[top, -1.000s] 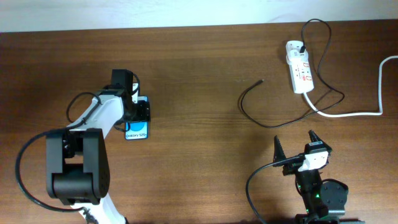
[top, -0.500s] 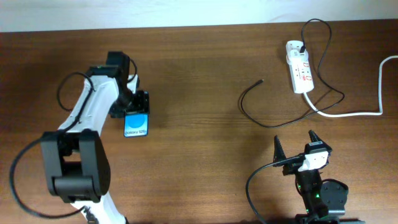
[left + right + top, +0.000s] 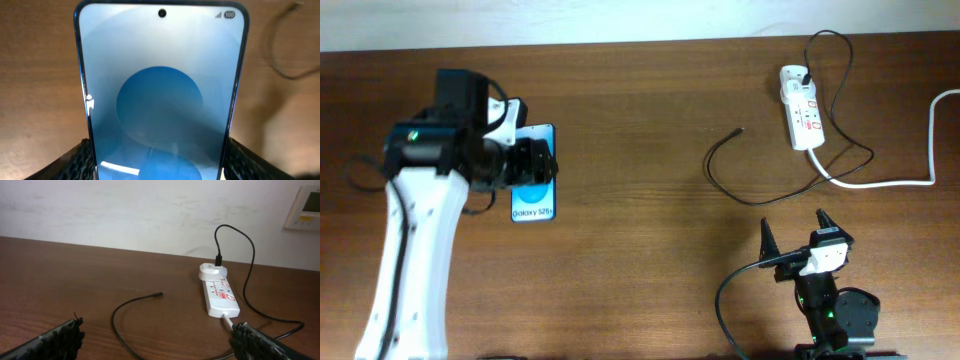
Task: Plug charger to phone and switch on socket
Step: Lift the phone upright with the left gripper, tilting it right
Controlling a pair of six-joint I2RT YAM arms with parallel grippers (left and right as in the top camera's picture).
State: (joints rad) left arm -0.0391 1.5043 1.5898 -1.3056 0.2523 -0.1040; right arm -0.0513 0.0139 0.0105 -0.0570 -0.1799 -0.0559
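The left gripper (image 3: 530, 163) clamps the slim rectangular blue-screen phone (image 3: 535, 205) by its long edges, at 9 o'clock. The right gripper (image 3: 794, 232), at 5 o'clock, has its fingers wide and empty. The thin black charger cable (image 3: 712, 172) lies at 2 o'clock.

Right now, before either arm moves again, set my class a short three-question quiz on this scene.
1. Which tool grips the Galaxy S25 phone? A) left tool B) the other C) neither
2. Fill in: the charger runs at its far end to the white ____.
3. True or false: its plug tip is already in the phone.
Key: 1 A; 2 power strip; 3 false.
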